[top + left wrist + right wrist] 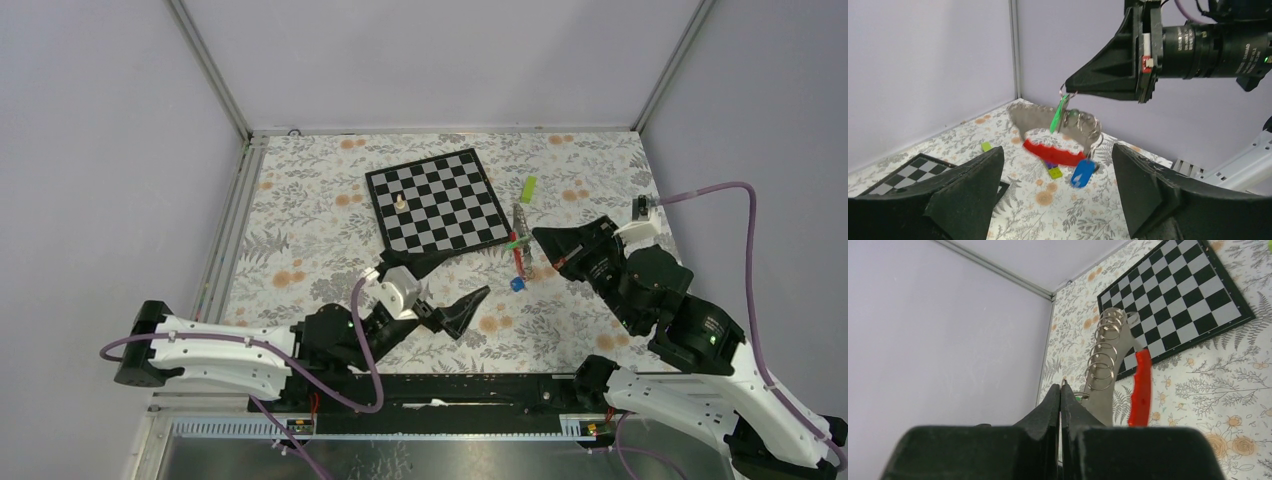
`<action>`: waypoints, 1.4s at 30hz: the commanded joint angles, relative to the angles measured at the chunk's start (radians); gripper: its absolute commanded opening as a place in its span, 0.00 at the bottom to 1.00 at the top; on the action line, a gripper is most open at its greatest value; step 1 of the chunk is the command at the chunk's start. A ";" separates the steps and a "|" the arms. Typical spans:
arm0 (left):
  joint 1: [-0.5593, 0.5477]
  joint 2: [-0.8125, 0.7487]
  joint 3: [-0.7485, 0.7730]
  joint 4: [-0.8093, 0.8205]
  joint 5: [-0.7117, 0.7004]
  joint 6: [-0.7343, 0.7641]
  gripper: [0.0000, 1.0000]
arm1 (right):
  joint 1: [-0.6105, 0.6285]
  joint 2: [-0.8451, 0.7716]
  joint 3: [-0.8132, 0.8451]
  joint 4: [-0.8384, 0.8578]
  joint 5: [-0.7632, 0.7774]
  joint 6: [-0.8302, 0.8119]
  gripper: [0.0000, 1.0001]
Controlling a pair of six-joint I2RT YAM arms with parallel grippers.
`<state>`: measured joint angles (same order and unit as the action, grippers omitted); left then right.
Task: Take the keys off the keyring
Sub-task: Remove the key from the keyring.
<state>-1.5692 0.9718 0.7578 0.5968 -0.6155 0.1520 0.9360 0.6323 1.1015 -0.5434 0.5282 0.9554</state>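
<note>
My right gripper [538, 236] is shut on the thin silvery keyring [1064, 91] and holds it above the table. It also shows in the right wrist view [1061, 389], its jaws pressed together on the ring's wire. Below the ring hang a green-headed key [1059, 114], a chain of silvery rings [1089, 126], a red strap [1054, 152] and a blue-headed key [1082, 173]. The bunch [518, 250] hangs just right of the chessboard. My left gripper [1058, 195] is open and empty, high and in front of the hanging bunch, not touching it.
A chessboard [437, 200] with one small white piece [400, 201] lies at the back centre. A lime-green block [527, 188] lies to its right. A purple-and-yellow block [1052, 170] lies on the floral cloth under the keys. Walls enclose the table.
</note>
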 commanded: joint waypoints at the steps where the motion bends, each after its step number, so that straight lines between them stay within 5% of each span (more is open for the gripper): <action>1: 0.001 0.065 0.072 0.109 0.028 0.078 0.86 | 0.004 -0.006 -0.012 0.092 -0.062 0.018 0.00; 24: 0.003 0.200 0.153 0.171 -0.082 0.248 0.81 | 0.004 0.002 -0.046 0.162 -0.286 0.003 0.00; 42: 0.018 0.254 0.175 0.183 -0.166 0.243 0.57 | 0.004 0.000 -0.044 0.180 -0.330 0.005 0.00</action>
<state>-1.5570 1.2240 0.8791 0.7132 -0.7322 0.3954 0.9360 0.6342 1.0492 -0.4404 0.2146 0.9649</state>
